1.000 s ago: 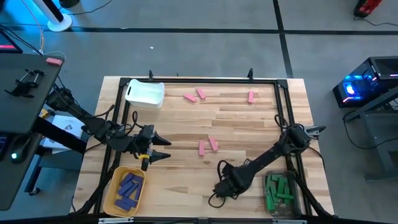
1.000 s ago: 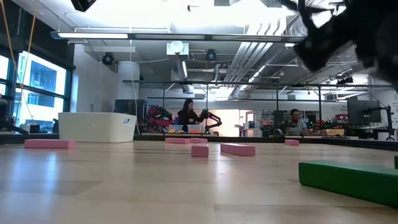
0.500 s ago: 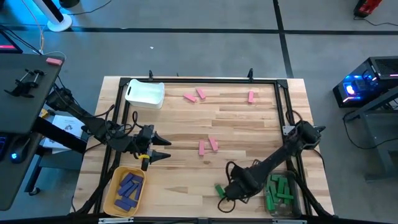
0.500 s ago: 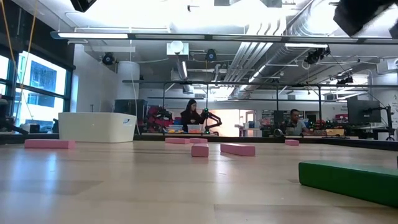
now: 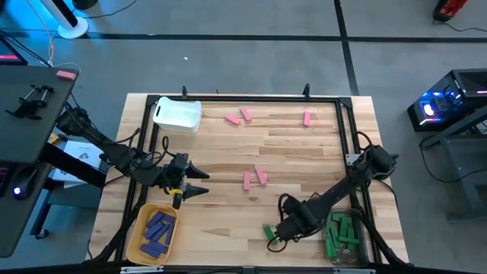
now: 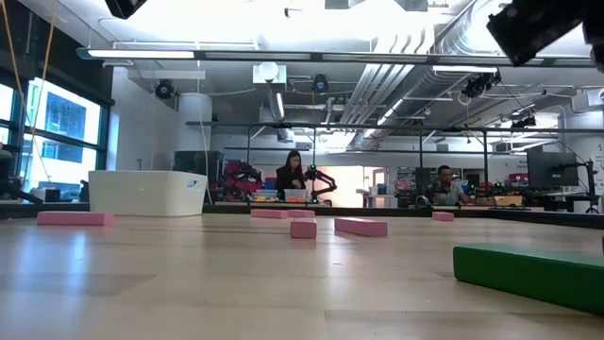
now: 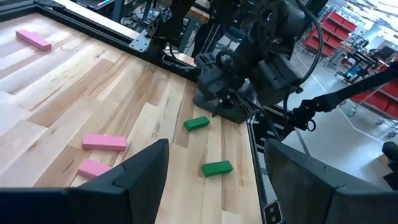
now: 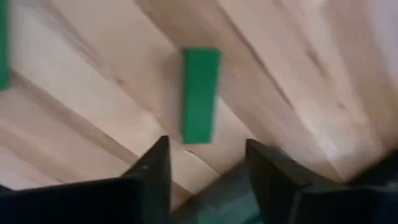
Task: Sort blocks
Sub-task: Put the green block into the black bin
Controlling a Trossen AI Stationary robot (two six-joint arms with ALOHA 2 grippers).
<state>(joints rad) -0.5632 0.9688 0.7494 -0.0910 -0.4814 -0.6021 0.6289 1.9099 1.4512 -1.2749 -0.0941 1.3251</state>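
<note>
While right end effector [image 5: 275, 240] hovers low near table's front edge, fingers apart, green block [image 8: 200, 94] lies flat on table [image 5: 304, 148] just ahead of tips, not gripped. Risk: closing off-centre nudges or spins block toward edge. Clear bin [image 5: 342, 237] of green blocks sits just beside arm; elbow could clip it. Left end effector [image 5: 199, 181] waits spread wide, empty, near yellow bin [image 5: 152, 232]. Pink blocks [image 5: 254, 178] mid-table, unsorted.

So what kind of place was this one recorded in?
Most likely a robotics lab or open workshop: exposed ceiling ducts, people seated at workbenches behind the table, red parts bins on shelves, and a bare concrete floor around the rig.
</note>
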